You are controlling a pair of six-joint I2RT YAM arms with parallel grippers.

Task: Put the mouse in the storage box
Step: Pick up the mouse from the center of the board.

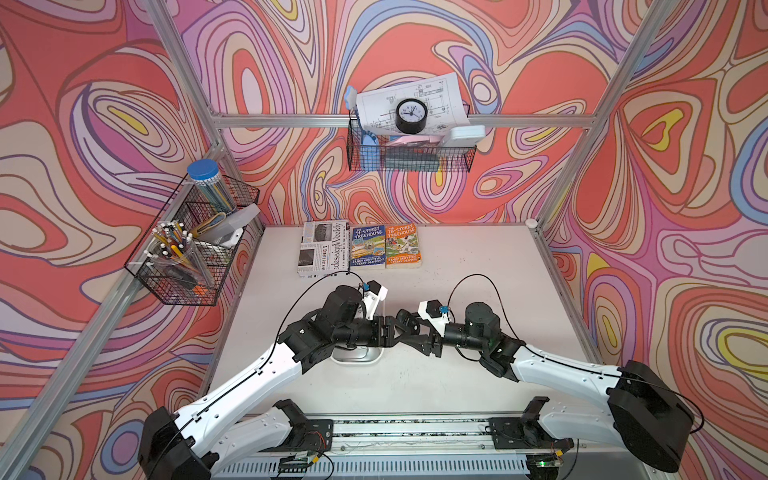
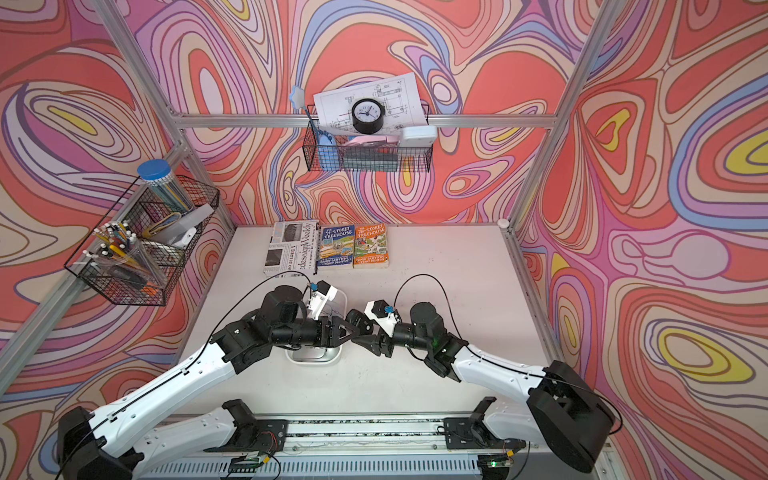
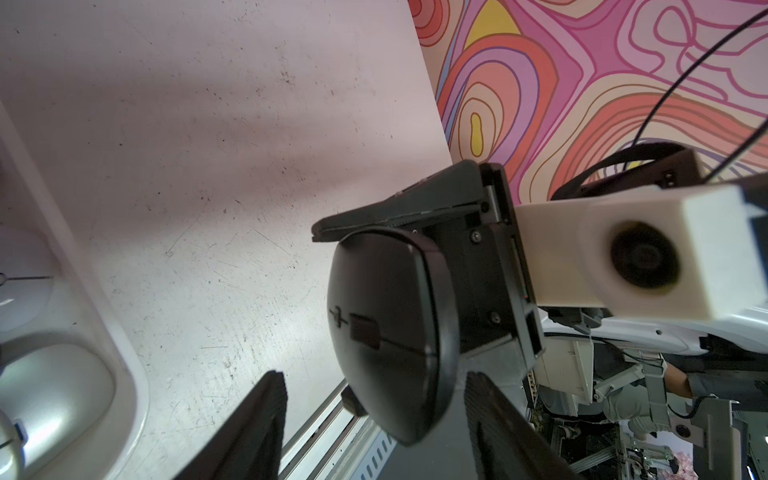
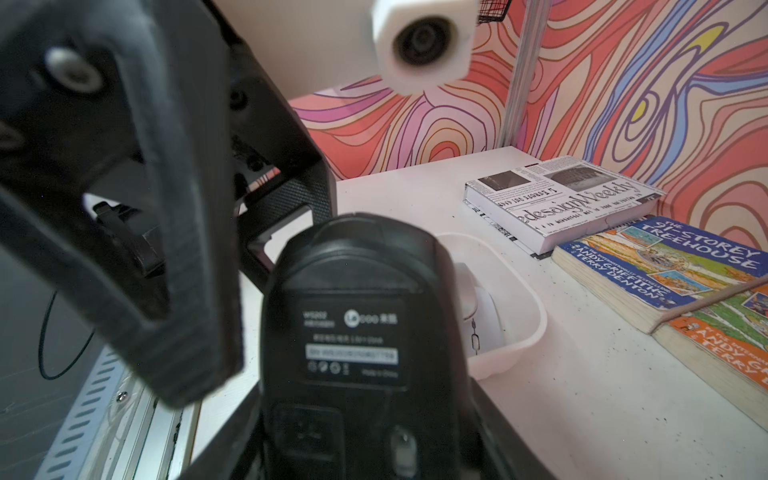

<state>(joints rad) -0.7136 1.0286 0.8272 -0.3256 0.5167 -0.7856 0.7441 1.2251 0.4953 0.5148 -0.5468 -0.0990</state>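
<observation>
On the left wall, a black wire basket (image 1: 178,266) of pens and pencils hangs above the pale worktop (image 1: 478,374). At the worktop's back edge lie a newspaper-print book (image 1: 322,249) and two "Treehouse" paperbacks side by side, one blue (image 1: 368,247) and one orange (image 1: 403,245).

Nearer the front, the left arm reaches across a white shallow plastic storage box (image 1: 357,358) with a rolled rim. The box sits on the worktop and contains a pale silver-white mouse (image 4: 478,307).

The left pincer (image 3: 374,376) stands open. Its two dark fingers (image 3: 257,419) are spread on either side of a black computer mouse (image 3: 386,324), with a gap showing on each side. The black computer mouse is held in the air above the worktop, close beside the box and not in it. Its wheel side faces the left wrist camera and its labelled underside faces the right one.

The right pincer (image 4: 357,415) is clamped on the black computer mouse. In the left wrist view, one of its fingers (image 3: 395,214) is pressed flat along the mouse's edge.
</observation>
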